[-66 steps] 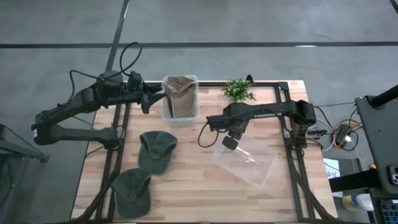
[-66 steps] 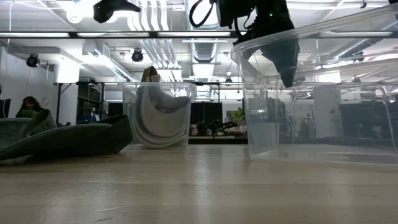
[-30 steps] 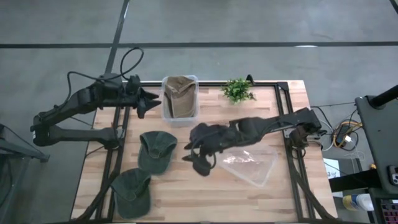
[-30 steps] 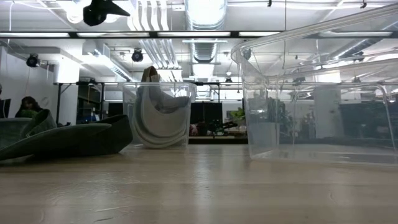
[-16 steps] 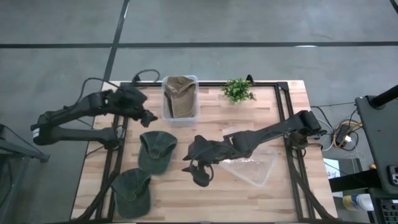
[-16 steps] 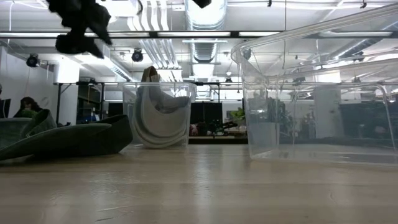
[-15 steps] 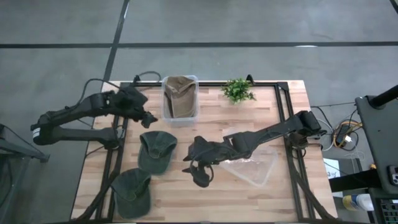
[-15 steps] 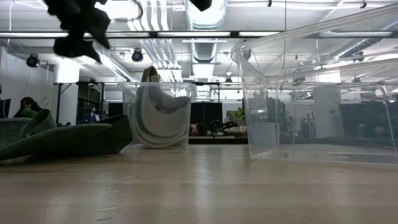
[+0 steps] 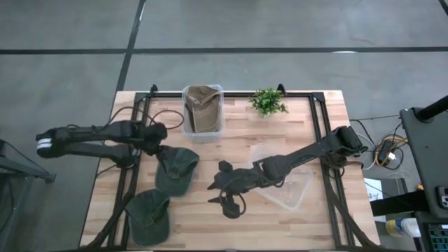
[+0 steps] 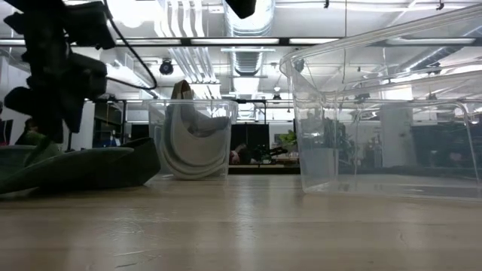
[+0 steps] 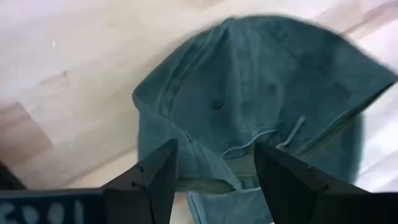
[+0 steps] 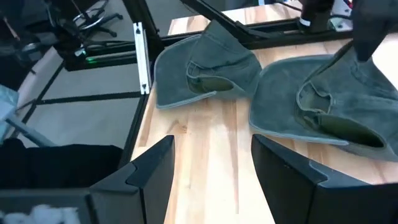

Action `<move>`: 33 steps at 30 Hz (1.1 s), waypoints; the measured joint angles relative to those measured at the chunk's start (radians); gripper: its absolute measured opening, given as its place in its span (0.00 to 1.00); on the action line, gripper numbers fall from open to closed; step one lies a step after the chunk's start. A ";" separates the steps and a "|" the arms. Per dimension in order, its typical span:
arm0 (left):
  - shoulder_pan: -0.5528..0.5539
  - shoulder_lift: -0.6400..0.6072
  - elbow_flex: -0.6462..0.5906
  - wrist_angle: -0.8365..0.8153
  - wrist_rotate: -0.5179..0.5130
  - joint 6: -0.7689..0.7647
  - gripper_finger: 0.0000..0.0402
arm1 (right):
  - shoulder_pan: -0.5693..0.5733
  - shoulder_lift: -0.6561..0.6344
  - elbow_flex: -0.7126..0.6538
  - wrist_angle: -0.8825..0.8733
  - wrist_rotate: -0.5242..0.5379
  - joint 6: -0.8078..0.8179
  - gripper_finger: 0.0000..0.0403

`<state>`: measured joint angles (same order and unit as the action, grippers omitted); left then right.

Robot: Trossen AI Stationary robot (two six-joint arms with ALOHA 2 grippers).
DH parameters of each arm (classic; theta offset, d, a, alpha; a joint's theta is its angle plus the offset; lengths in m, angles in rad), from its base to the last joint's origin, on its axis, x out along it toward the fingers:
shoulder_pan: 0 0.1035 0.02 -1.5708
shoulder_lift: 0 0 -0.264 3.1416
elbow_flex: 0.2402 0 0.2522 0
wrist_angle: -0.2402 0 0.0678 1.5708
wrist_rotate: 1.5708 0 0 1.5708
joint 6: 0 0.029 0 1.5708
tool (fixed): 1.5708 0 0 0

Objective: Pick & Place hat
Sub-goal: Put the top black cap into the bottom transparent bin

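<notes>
Two green hats lie flat on the wooden table at its left. The farther one (image 9: 176, 168) (image 11: 261, 93) lies under my left gripper (image 9: 159, 148) (image 11: 214, 180). That gripper is open and points down over the hat's rear strap opening, low above the cloth (image 10: 83, 169). The nearer green hat (image 9: 148, 215) (image 12: 205, 65) lies by the near left corner. My right gripper (image 9: 225, 201) (image 12: 211, 180) hangs open over bare wood right of both hats. A tan hat (image 9: 201, 106) sits in a clear bin (image 9: 187, 129) at the far edge. My left gripper stands open, pointing down, with one finger (image 11: 152, 180) on either side of the strap opening (image 11: 205, 168) at the farther green hat's rear. I cannot tell whether the fingertips touch the cloth. The hat lies flat on the table.
A clear empty bin (image 9: 301, 189) (image 10: 376, 113) sits under my right arm at the table's right half. A small green plant (image 9: 267, 101) stands at the far edge. Black frame rails (image 9: 327, 175) run along the left and right sides.
My left gripper has swung from beside the tan hat's bin toward the near edge and come down over the farther green hat. My right gripper has moved far toward the left and the near edge. No hat has moved.
</notes>
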<state>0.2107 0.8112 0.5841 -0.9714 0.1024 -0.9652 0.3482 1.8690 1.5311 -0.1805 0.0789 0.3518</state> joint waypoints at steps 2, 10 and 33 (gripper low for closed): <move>-0.018 0.000 -0.011 -0.004 0.001 -0.027 0.50 | 0.004 0.000 0.000 0.000 0.000 -0.019 0.51; -0.044 0.000 0.055 -0.023 0.046 -0.053 0.50 | 0.008 0.000 -0.002 -0.001 0.000 -0.023 0.51; -0.146 0.112 0.098 -0.197 0.079 -0.166 0.50 | 0.015 -0.002 -0.003 -0.001 0.001 -0.020 0.51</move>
<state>0.0648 0.9234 0.6819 -1.1682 0.1814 -1.1312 0.3630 1.8675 1.5284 -0.1813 0.0800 0.3321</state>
